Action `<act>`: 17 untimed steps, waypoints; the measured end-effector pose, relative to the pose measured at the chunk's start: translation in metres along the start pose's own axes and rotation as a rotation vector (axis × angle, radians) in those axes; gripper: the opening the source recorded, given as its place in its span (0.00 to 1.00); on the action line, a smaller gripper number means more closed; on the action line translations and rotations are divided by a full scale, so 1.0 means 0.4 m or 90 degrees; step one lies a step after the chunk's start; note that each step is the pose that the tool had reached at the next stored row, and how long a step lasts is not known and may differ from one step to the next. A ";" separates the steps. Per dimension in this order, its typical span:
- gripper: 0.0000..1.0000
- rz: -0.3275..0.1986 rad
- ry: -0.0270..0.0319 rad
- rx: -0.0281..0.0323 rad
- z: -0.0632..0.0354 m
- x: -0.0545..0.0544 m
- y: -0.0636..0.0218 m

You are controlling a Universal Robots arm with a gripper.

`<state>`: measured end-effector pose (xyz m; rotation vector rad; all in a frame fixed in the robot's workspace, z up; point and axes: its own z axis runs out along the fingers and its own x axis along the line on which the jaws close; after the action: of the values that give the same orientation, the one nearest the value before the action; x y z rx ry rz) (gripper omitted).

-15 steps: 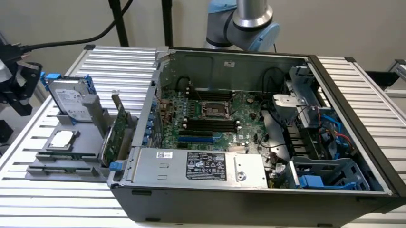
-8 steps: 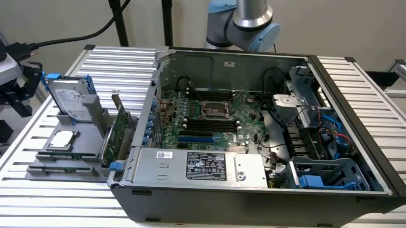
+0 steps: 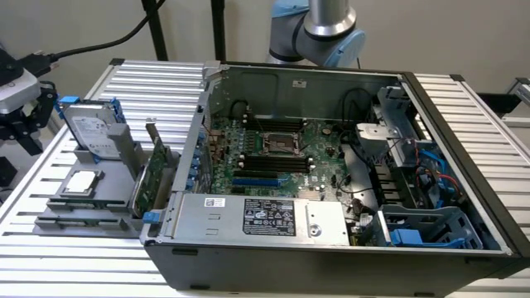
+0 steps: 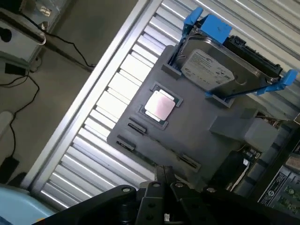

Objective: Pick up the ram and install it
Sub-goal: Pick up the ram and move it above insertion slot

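Your gripper [image 4: 165, 180] hangs over the grey tray [image 4: 197, 136] beside the open computer [image 3: 331, 264] (closed). Where the ram lies is unclear; the computer's black slots [image 3: 273, 164] look bare, so installing seems undone.

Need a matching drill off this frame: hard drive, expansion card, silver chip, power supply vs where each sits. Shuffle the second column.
Things:
1. hard drive
2. expansion card
3. silver chip
4. power supply

Places:
A. lying flat in a recess of the grey tray
B. inside the computer case, along its near wall
C. standing on edge beside the case, green with a blue tab
D. held in a blue carrier on the tray

Pairs: 1-D, 2-C, 3-A, 4-B.
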<state>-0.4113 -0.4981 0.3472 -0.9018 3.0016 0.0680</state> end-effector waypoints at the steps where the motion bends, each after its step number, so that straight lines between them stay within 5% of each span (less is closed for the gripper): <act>1: 0.00 -0.011 0.0005 -0.0002 0.001 0.000 0.000; 17: 0.00 -0.197 0.0078 -0.0037 0.026 0.001 -0.001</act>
<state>-0.4113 -0.4981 0.3369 -1.3559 2.8332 0.0690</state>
